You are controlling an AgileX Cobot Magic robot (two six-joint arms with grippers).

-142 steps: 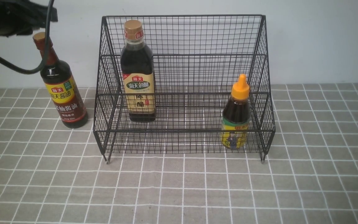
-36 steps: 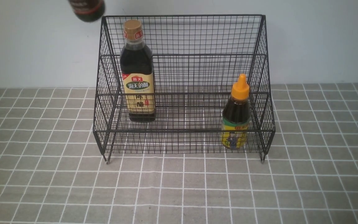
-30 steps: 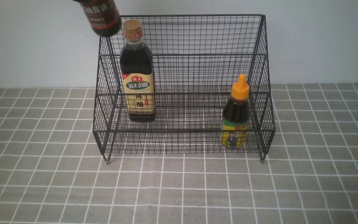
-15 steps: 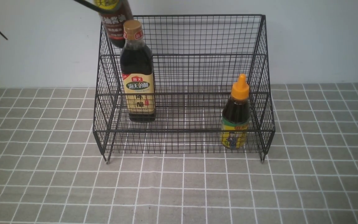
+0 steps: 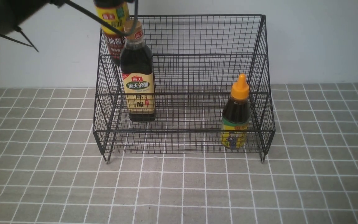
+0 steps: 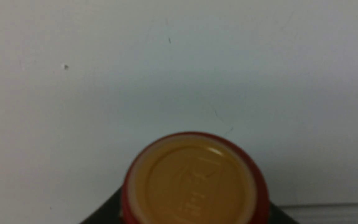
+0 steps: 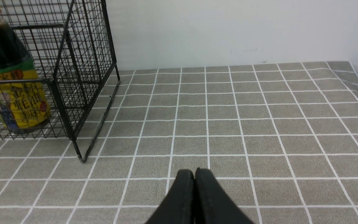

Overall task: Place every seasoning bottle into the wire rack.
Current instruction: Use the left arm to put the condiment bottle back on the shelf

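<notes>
Left end effector out of sight, grip state can't tell; brown-capped bottle [image 5: 113,28] hangs below it, at wire rack [image 5: 183,84] back-left corner; right end effector [image 7: 194,179] pressed together above bench [image 7: 259,124].

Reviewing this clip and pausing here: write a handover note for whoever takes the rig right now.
Left gripper: out of view; the yellow-red label bottle hangs lifted at the wire rack's back left corner, behind the gold-capped bottle, so it is presumably held.
Right gripper: jaws shut, empty, over bare tablecloth beside the rack.
Done: gold-capped bottle stands in the rack at left; squeeze bottle stands in the front tier at right.
Left: lower the lifted bottle into the rack, release, withdraw.
</notes>
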